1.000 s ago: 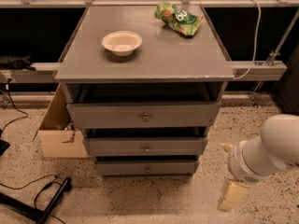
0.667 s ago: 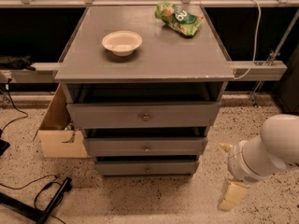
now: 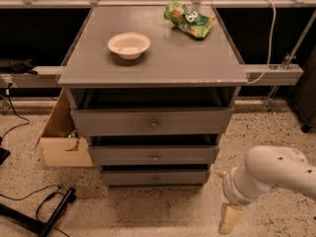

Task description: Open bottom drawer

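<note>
Three grey drawers stack under the cabinet top. The bottom drawer sits lowest, near the floor, apparently not yet pulled out. The arm hangs low at the right, with its gripper well apart from the drawer and open. Best to line up squarely with the small knob, then pull straight out.

bottom drawer: matt grey front | pincer, lower right: smooth cream plastic
</note>
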`<state>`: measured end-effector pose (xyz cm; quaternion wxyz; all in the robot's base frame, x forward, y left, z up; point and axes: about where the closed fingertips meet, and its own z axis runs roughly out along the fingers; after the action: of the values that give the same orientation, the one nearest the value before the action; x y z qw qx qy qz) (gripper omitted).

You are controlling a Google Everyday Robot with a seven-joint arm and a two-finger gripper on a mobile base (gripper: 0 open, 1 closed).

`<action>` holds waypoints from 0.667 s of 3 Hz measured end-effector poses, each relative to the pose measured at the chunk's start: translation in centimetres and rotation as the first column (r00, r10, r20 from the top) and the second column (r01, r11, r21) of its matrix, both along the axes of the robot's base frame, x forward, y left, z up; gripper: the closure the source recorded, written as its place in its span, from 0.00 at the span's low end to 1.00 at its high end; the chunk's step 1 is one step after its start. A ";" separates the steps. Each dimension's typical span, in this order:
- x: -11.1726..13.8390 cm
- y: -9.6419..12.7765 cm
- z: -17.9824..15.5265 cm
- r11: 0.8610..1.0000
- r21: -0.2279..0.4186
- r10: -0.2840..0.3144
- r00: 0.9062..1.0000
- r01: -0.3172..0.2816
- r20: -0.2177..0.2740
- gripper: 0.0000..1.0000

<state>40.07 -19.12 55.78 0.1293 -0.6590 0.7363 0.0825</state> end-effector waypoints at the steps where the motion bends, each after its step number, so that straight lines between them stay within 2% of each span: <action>1: 0.7 -0.1 -5.8 0.999 -0.008 0.047 0.999 -0.047 -0.027 0.00; 2: 0.8 -0.4 -11.4 0.998 0.003 0.061 0.995 -0.061 -0.080 0.00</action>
<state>40.87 -19.49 44.39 0.0973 -0.6772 0.7205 0.1131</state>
